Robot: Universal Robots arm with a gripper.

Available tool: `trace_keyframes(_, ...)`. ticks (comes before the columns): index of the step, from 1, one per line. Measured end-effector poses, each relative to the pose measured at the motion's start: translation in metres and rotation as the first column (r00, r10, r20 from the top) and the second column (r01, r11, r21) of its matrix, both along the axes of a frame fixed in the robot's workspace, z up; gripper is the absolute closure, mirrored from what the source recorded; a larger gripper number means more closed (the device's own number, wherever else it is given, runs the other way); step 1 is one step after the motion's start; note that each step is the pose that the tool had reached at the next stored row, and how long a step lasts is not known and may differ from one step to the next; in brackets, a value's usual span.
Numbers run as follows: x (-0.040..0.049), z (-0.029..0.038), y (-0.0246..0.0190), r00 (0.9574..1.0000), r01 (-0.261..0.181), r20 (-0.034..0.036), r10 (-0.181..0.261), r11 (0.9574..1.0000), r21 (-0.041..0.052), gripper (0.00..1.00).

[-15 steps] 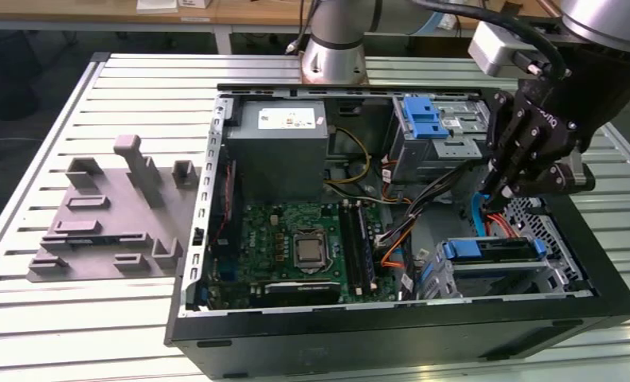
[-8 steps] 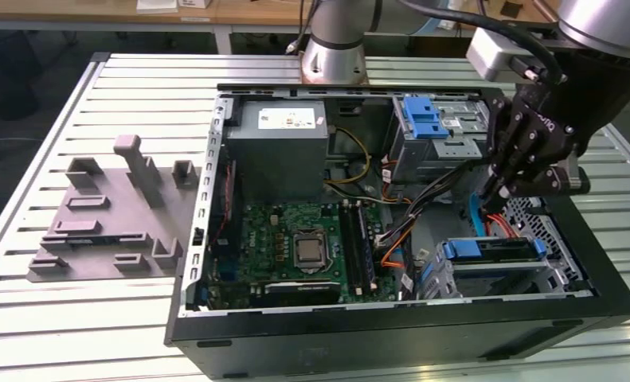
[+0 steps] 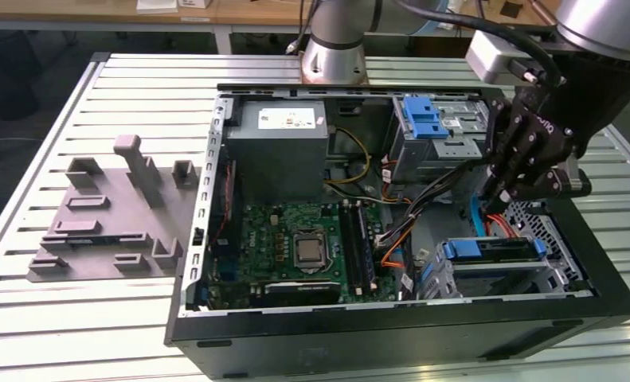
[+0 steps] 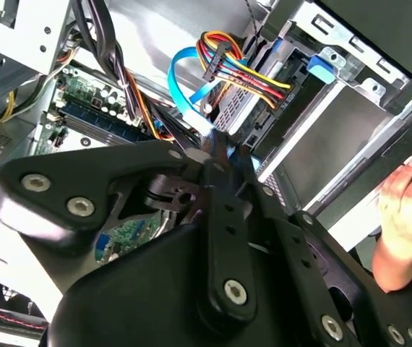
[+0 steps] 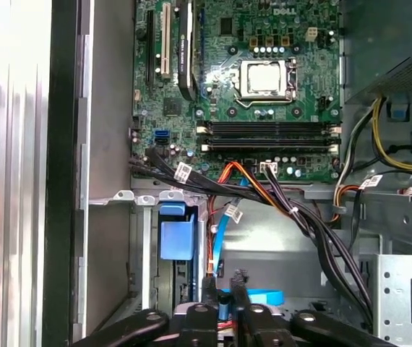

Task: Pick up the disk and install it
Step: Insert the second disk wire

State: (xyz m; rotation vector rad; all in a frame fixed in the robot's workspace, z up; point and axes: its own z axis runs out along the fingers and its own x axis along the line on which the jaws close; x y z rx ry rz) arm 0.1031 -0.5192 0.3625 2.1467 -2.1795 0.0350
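On the exterior view's left, the grey moulded fixture (image 3: 107, 219) lay on the slatted table (image 3: 38, 310), beside the open computer case (image 3: 400, 334). Inside the case, the power-supply box (image 3: 283, 147) stood over the motherboard (image 3: 299, 247) with a processor in its socket. Further right, dark cable bundles (image 3: 442, 187) ran toward the drive cage (image 3: 553, 239). The disk (image 3: 490, 251) sat there in its blue carrier, in the corner of the case at the exterior view's lower right. It stood on edge. As far as I could judge, its long axis ran across that view, with the blue tab end toward the motherboard. In the first wrist view that blue tab (image 5: 176, 238) showed just beside the cage wall. My arm reached over from its base (image 3: 336, 48) behind the case, wrist high at the right and bent downward. My gripper (image 3: 502, 199) pointed down into the case just above the disk and clear of it. In both wrist views my fingers (image 4: 224, 210) were drawn in, tips nearly meeting, close to the end of the blue flat cable (image 4: 184, 90). A person's hand (image 4: 405, 210) rested at the case's outer edge.
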Motion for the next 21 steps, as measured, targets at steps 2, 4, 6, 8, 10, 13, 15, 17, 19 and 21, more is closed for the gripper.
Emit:
trace_keyframes(2,0.0,-0.0006,0.0001,1.0,0.0,0.0,0.0,1.0,-0.0031,0.77)
trace_keyframes(4,0.0,-0.0014,0.0001,1.0,0.0,0.0001,0.0,1.0,-0.0051,0.77)
trace_keyframes(6,0.0,-0.0025,0.0,1.0,0.0,0.0002,0.0,1.0,-0.0059,0.77)
trace_keyframes(8,0.0,-0.0033,0.0,1.0,0.0,0.0002,0.0,1.0,-0.0059,0.84)
trace_keyframes(10,0.0005,-0.0038,-0.0001,1.0,0.0,0.0002,0.0,1.0,0.0064,0.84)
trace_keyframes(13,0.0016,-0.0046,-0.0006,1.0,0.0,0.0003,0.0,0.999,0.0449,0.84)
trace_keyframes(15,0.0017,-0.006,-0.0013,1.0,0.0,0.0003,0.0,0.9989,0.0461,0.84)
trace_keyframes(17,0.0017,-0.0081,-0.0047,1.0,0.0,0.0002,0.0,0.9989,0.0461,0.84)
trace_keyframes(19,0.0017,-0.0105,-0.0102,1.0,0.0,0.0002,0.0,0.9989,0.0464,0.84)
trace_keyframes(21,0.0017,-0.013,-0.015,1.0,0.0,0.0002,0.0,0.9989,0.0462,0.84)
